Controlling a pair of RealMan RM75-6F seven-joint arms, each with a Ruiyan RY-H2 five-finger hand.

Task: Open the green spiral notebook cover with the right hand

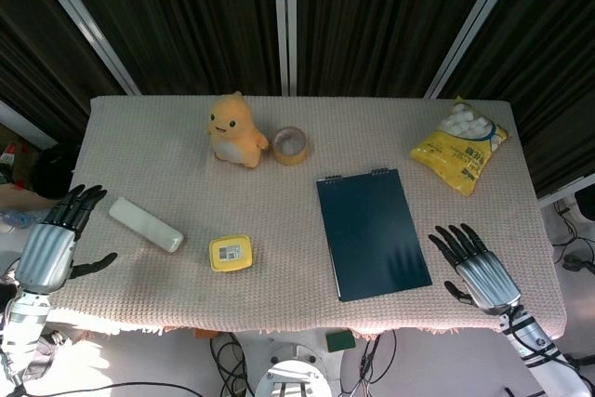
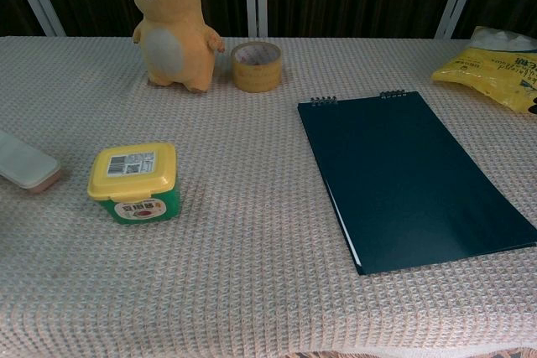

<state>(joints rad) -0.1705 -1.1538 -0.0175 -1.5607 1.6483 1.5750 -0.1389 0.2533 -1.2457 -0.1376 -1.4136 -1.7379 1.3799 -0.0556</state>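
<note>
The green spiral notebook (image 1: 373,232) lies closed and flat, right of centre on the table (image 1: 139,151), spiral binding at its far edge. Your right hand (image 1: 476,271) sits just right of its near corner, fingers spread, holding nothing. Bring fingertips under the near edge of the cover and lift toward the spiral, not sideways.

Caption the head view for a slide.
Closed green notebook on the table, right robot hand open beside it, left robot hand open.

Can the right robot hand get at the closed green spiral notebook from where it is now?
Probably yes: the right robot hand is open just beside the dark green spiral notebook, with only bare knitted tablecloth between.
</note>
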